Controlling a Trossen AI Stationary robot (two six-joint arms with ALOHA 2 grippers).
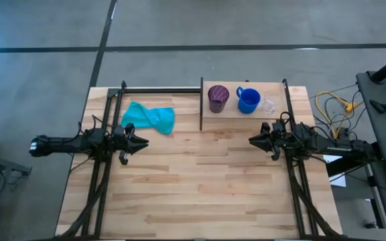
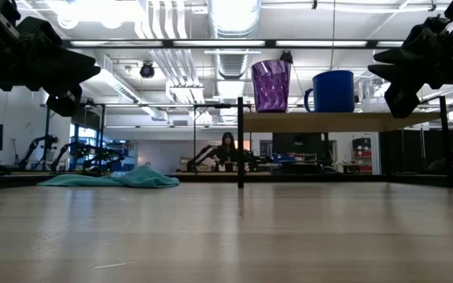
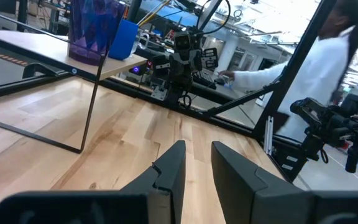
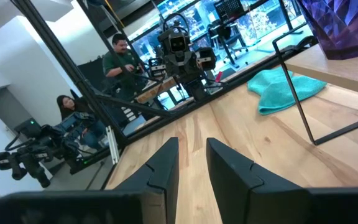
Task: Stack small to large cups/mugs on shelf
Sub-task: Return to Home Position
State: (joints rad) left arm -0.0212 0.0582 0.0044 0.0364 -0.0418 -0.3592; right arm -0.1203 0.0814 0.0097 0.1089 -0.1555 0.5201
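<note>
The purple ribbed tumbler (image 1: 218, 98), the blue handled mug (image 1: 248, 100) and the small clear cup (image 1: 268, 105) stand side by side on their bases on the light-wood shelf (image 1: 233, 117) at the table's far right. In the low view the tumbler (image 2: 270, 85) and mug (image 2: 333, 91) stand upright on the shelf board (image 2: 336, 121). My left gripper (image 1: 143, 142) hovers over the table's left side, open and holding nothing. My right gripper (image 1: 252, 140) hovers just near of the shelf, open and holding nothing.
A teal cloth (image 1: 149, 117) lies crumpled on the tabletop left of the shelf. A black post (image 1: 202, 104) marks the shelf's left end, another (image 1: 286, 97) its right end. Bare wood (image 1: 200, 181) spreads between and near the arms. People show beyond the table.
</note>
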